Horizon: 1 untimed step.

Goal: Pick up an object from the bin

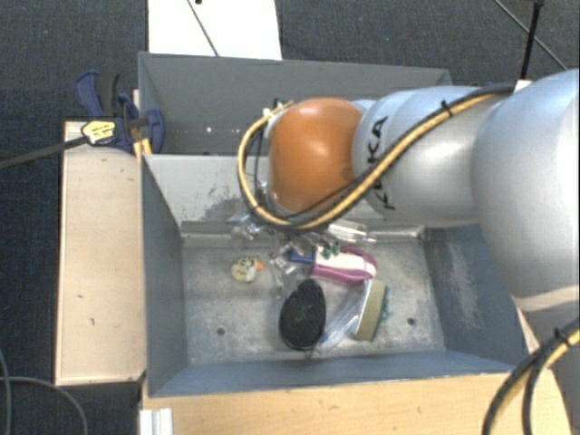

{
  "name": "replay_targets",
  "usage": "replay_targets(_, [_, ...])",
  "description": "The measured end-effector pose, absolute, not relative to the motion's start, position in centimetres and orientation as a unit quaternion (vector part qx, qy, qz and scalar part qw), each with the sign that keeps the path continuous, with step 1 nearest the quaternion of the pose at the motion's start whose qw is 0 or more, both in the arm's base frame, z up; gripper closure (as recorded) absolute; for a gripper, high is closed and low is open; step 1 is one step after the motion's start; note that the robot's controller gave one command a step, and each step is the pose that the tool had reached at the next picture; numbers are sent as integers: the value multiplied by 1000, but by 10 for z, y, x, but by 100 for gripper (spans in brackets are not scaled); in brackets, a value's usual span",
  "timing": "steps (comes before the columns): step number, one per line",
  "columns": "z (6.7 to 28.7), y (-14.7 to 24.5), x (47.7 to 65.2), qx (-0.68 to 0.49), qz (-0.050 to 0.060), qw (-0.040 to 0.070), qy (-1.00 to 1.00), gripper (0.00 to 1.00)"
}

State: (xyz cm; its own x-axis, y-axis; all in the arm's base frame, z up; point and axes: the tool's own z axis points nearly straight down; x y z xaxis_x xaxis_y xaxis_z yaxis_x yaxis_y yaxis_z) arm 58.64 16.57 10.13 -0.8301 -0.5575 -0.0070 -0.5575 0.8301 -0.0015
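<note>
My gripper hangs low at the back middle of the bin, mostly hidden beneath the arm's orange cover. It is just above the left end of a pink and white object. A black oval brush lies directly in front of it. A small cream-coloured round thing rests to its left on the bin floor. Nothing can be seen held.
A beige and green sponge leans beside a clear plastic wrapper at the front right. A thin white stick lies by the back wall. The arm covers the bin's right back part.
</note>
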Motion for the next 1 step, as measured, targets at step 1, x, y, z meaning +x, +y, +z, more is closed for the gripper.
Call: replay_targets(1, [69,163,584,-265,1,0,964,0])
